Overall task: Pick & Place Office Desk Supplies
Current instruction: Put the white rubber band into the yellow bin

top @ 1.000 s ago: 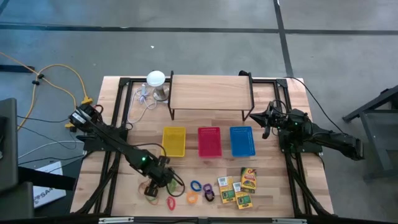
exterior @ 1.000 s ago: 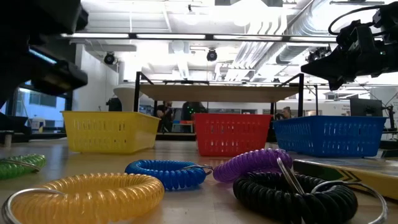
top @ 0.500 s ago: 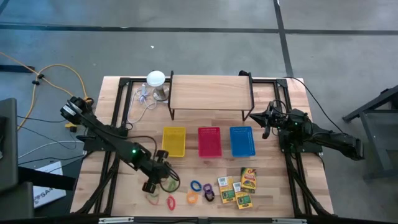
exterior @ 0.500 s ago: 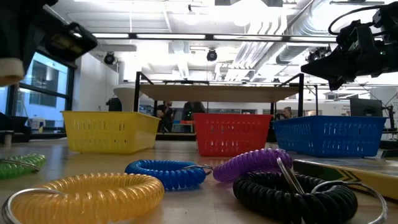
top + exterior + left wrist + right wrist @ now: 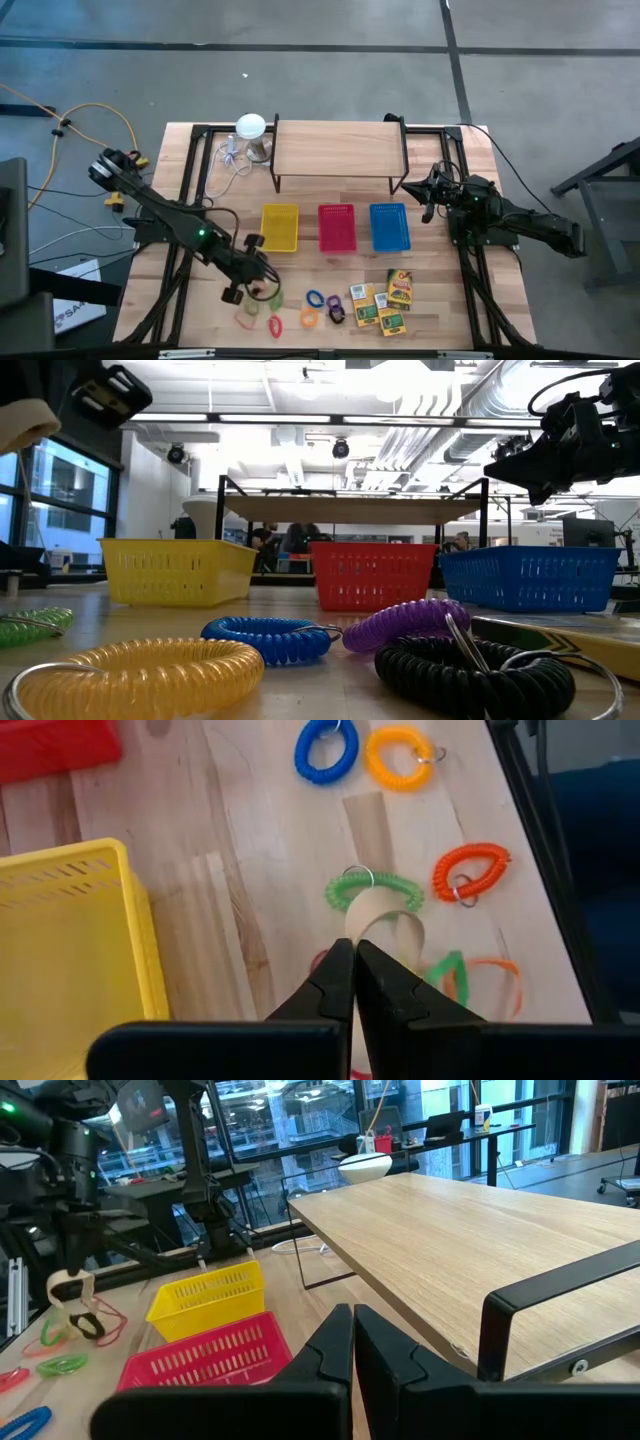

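Left gripper (image 5: 354, 955) raised above the front-left of the table (image 5: 430, 310), fingers pressed together, pinching a tan rubber band (image 5: 383, 927) that hangs as a loop from the tips. Directly below: green coil ring (image 5: 372, 891), orange coil ring (image 5: 470, 872) just beside it, thin green and orange bands (image 5: 470, 972) near, blue coil ring (image 5: 326, 747) and yellow coil ring (image 5: 403, 758) farther off. Yellow basket (image 5: 280, 227) near, red basket (image 5: 336, 227) and blue basket (image 5: 389, 226) in line beyond. Card boxes (image 5: 383, 300) clustered at front right, exact count unclear. Right gripper (image 5: 353, 1342) parked by the wooden shelf (image 5: 340, 150), fingers closed, empty
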Controlling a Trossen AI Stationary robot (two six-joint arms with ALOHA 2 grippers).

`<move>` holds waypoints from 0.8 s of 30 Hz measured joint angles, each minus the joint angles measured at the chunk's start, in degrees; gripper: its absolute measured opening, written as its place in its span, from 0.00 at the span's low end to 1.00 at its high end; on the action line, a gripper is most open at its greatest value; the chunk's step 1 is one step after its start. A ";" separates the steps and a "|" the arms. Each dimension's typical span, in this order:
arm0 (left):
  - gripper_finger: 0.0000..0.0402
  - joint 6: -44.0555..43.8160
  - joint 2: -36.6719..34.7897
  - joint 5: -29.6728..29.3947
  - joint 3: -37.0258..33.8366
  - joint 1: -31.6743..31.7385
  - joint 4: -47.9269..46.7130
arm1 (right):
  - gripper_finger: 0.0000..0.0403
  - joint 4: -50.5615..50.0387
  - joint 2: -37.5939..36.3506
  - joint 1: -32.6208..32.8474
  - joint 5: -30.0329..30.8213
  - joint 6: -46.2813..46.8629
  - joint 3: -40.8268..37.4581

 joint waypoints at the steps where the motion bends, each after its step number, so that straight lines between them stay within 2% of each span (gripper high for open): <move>1: 0.00 0.02 -0.47 0.00 0.00 0.00 -0.15 | 0.00 0.01 0.02 -0.02 0.01 0.01 -0.01; 24: 0.00 2.95 -8.45 -0.73 0.00 -0.68 -1.02 | 0.00 0.00 0.02 0.00 0.00 0.02 0.00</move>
